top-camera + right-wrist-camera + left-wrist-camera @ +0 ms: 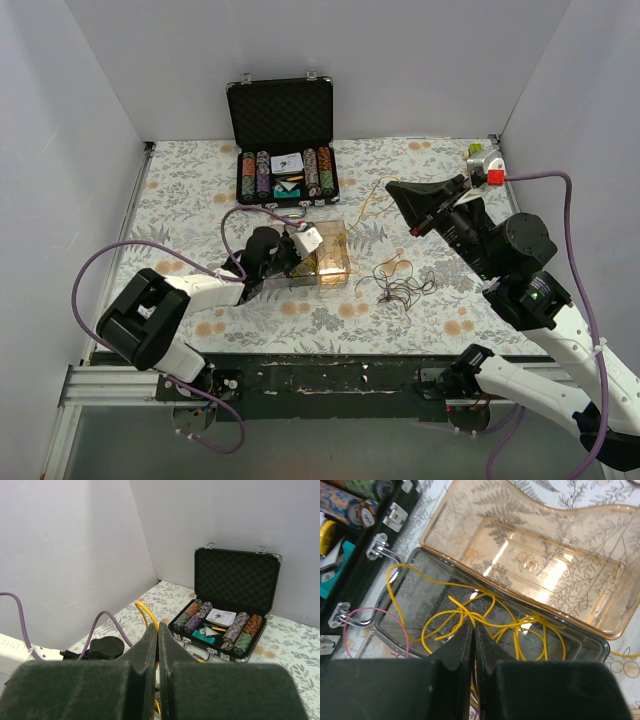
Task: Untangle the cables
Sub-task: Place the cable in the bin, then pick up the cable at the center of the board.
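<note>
My left gripper [473, 626] is shut, its tips pinched on a knot of yellow cable [450, 614] that lies looped in a grey-tinted tray [415, 580]. A pink cable [370, 611] curves over the tray's left rim. In the top view the left gripper [290, 268] sits at the amber box [330, 258]. My right gripper [158, 628] is raised and shut on a yellow cable [146, 613] that loops above its tips. From that gripper [392, 186] a thin yellow strand [372, 197] hangs toward the table. A dark clump of cables [402, 288] and an orange loop [395, 266] lie on the cloth.
An open black poker-chip case [285, 150] stands at the back, its handle [372, 555] close to the tray. A clear amber box [535, 555] lies just beyond the tray. A small white and red device [486, 165] sits on my right wrist. White walls enclose the table.
</note>
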You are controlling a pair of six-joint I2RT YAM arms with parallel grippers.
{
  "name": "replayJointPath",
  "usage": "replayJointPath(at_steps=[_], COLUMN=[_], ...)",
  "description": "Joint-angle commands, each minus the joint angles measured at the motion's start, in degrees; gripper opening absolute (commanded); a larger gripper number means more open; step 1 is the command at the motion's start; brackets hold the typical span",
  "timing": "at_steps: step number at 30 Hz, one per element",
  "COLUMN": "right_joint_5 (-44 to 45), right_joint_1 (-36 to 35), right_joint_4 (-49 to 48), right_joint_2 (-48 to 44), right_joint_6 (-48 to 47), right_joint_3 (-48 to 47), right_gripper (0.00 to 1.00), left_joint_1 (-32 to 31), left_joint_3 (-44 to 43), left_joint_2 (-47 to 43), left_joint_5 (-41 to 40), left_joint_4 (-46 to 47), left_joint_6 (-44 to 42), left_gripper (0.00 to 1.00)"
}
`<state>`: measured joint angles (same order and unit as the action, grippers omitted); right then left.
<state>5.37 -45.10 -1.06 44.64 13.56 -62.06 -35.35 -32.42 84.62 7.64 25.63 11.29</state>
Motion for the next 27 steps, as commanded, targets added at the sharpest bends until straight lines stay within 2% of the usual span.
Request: replayJointPath(at_steps=[1, 3, 5, 7, 8, 9, 10, 14, 18, 22, 27], right_joint_5=[1.9, 1.8, 1.2, 0.6, 0.5, 0.3, -0.1, -1.8, -4.9, -8.4, -11.7], right_joint_1=[0.1, 0.0, 0.0, 0.0, 0.0, 0.1, 0.1, 0.1, 0.0, 0.1, 0.1], right_joint_4=[-3.9, -3.8, -3.7, -3.9, -3.9, -4.0, -4.1, -4.9, -6.2, -6.9, -9.7], right_joint_2=[-0.8, -0.5, 0.0, 0.4, 0.6, 0.9, 1.1, 2.8, 5.4, 9.2, 14.9], right_joint_6=[-0.1, 0.0, 0.0, 0.1, 0.3, 0.3, 0.4, 0.9, 2.1, 2.6, 2.9], right_joint_3=[-1.5, -1.5, -1.5, -1.6, -1.8, -2.1, -2.4, -4.1, -7.2, -11.8, -18.7], right_gripper=[0.01, 0.01, 0.01, 0.01, 0.01, 0.01, 0.01, 0.01, 0.01, 0.01, 0.01], left_joint_1=[0.2, 0.2, 0.2, 0.2, 0.3, 0.5, 0.5, 1.5, 3.0, 4.8, 7.8], left_joint_3=[-2.6, -3.3, -3.8, -5.3, -6.0, -6.8, -7.6, -10.9, -12.9, -14.4, -17.5], left_joint_2=[-0.2, -0.2, -0.8, -2.4, -3.5, -4.9, -6.3, -13.2, -21.0, -28.5, -33.2], left_joint_5=[2.7, 3.3, 4.0, 4.4, 4.6, 5.1, 6.0, 8.7, 9.3, 4.6, 2.7], left_joint_4=[-5.1, -6.0, -6.8, -8.7, -9.2, -10.1, -11.1, -15.5, -16.6, -14.5, -16.6], left_joint_6=[-2.7, -1.7, -0.8, 0.7, 1.7, 2.3, 3.4, 7.2, 11.6, 15.9, 18.6], left_gripper=[0.00, 0.03, 0.25, 0.27, 0.32, 0.46, 0.56, 0.74, 0.81, 0.98, 0.98])
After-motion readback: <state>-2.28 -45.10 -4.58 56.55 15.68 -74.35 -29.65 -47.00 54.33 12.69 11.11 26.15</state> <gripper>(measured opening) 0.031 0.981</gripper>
